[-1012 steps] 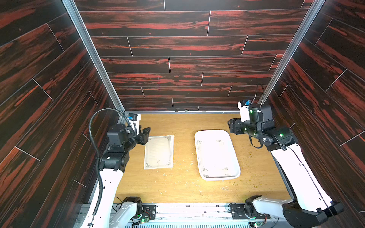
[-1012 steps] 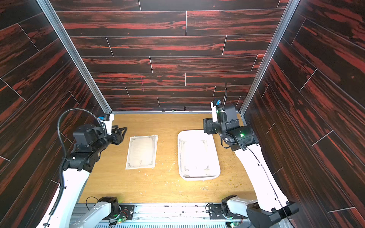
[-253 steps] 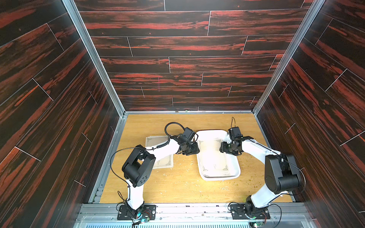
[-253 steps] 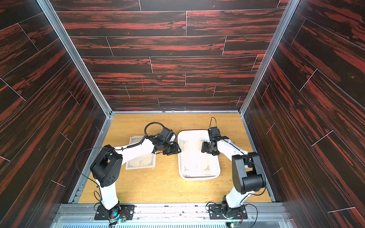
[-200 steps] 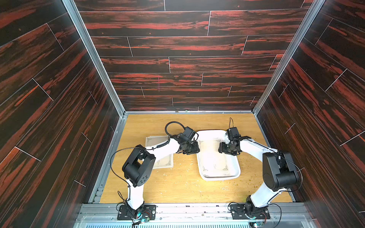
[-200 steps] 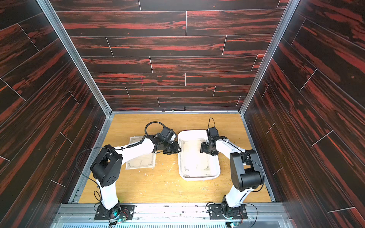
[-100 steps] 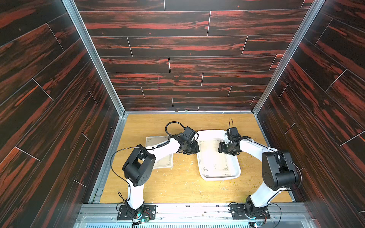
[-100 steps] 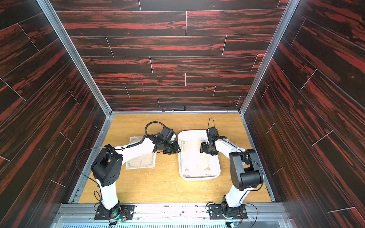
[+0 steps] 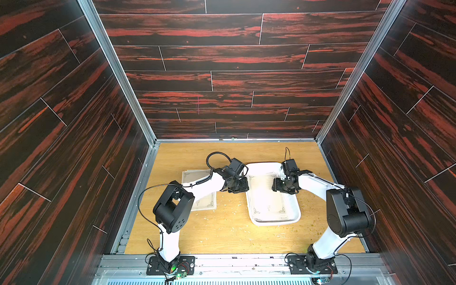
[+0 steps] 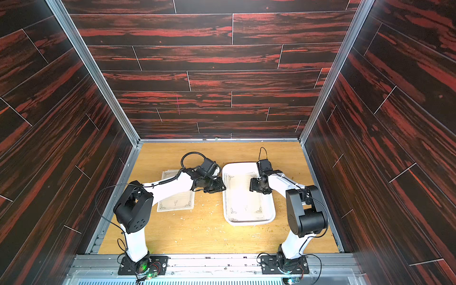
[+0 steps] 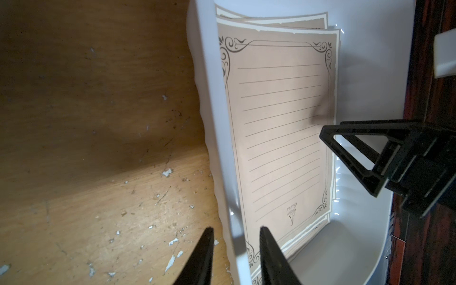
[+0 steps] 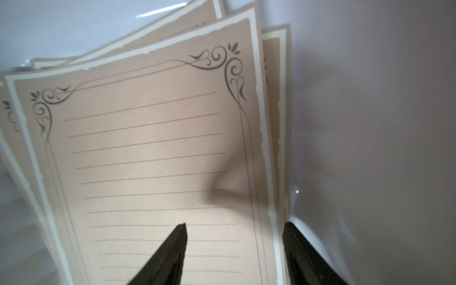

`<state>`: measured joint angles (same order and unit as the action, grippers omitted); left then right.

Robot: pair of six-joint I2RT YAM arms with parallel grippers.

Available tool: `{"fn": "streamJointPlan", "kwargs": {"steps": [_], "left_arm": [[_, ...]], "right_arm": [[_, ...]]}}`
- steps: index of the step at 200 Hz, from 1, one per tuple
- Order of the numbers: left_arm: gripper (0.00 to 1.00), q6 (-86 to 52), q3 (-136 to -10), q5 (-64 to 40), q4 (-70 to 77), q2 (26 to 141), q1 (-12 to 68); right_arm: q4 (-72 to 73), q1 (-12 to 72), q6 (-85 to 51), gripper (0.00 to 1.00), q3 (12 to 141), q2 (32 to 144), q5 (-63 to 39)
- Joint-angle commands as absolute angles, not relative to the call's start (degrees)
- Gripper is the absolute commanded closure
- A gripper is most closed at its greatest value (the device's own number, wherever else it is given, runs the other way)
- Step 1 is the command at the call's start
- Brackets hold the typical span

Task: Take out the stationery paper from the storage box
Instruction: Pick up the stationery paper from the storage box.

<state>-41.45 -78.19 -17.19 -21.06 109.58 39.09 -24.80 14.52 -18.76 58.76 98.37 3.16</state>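
The storage box [image 9: 274,222], a shallow white plastic tray with rounded corners and a low rim, sits flat on the bench [image 9: 222,237], right of centre, with its long sides running front to back. Inside it lies a loosely fanned pile of stationery paper [image 12: 153,160]: tan sheets with pale ragged margins, dark corner flourishes and ruled lines. A second stack [image 9: 208,203] of the same sheets lies flat on the bench, left of the box and not touching it.

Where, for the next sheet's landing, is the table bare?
Free: the table's near strip between storage box and arm bases, and the far strip along the back wall. Crowded: between paper pile and box, where the left gripper straddles the rim.
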Motion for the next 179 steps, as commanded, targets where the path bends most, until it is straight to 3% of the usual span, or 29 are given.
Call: {"fn": "streamJointPlan", "kwargs": {"steps": [1,179], "left_arm": [[0.66,-41.4,-79.63,-17.29,-22.36,110.3,39.3],[0.65,-41.75,-79.8,-17.93,-22.5,111.23,39.31]], "right_arm": [[-25.07,14.87,-18.25,0.34,60.26,99.75,4.82],[-25.9,17.73,-17.96,0.33,61.59,98.78,5.04]]}}
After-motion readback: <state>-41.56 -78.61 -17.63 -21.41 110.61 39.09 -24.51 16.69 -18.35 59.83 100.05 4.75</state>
